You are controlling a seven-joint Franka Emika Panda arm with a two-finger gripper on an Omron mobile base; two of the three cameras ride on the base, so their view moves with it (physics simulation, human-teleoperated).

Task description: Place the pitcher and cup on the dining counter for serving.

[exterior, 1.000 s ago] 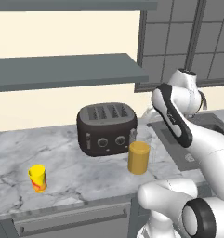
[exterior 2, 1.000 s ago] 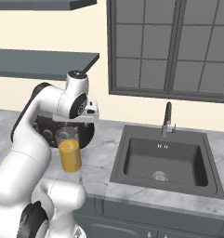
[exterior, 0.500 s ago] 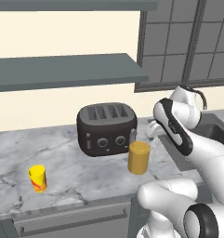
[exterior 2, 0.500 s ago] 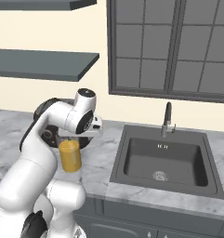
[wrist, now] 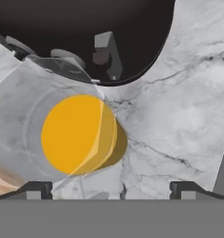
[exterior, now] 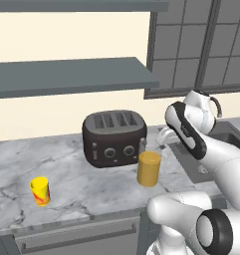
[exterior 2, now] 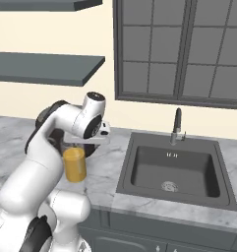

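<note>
The amber-orange pitcher [exterior: 149, 168] stands upright on the marble counter in front of the toaster's right end, also seen as the pitcher [exterior 2: 74, 165]. My gripper [exterior: 163, 140] hangs just above and slightly right of it, pointing down. In the hand view I look down on the pitcher [wrist: 78, 135], with its clear walls spreading around the orange core. My gripper [wrist: 112, 190] is open, its fingertips [wrist: 36, 189] far apart and holding nothing. The small yellow cup [exterior: 40, 191] stands alone at the counter's front left. The dining counter is out of view.
A black toaster [exterior: 114, 137] sits right behind the pitcher, close to the hand. A dark sink [exterior 2: 174, 170] with a faucet [exterior 2: 177, 125] lies to the right. A grey shelf [exterior: 71, 74] runs overhead.
The arm has come down slightly, bringing the hand a little lower over the pitcher. Pitcher and cup have stayed in place.
</note>
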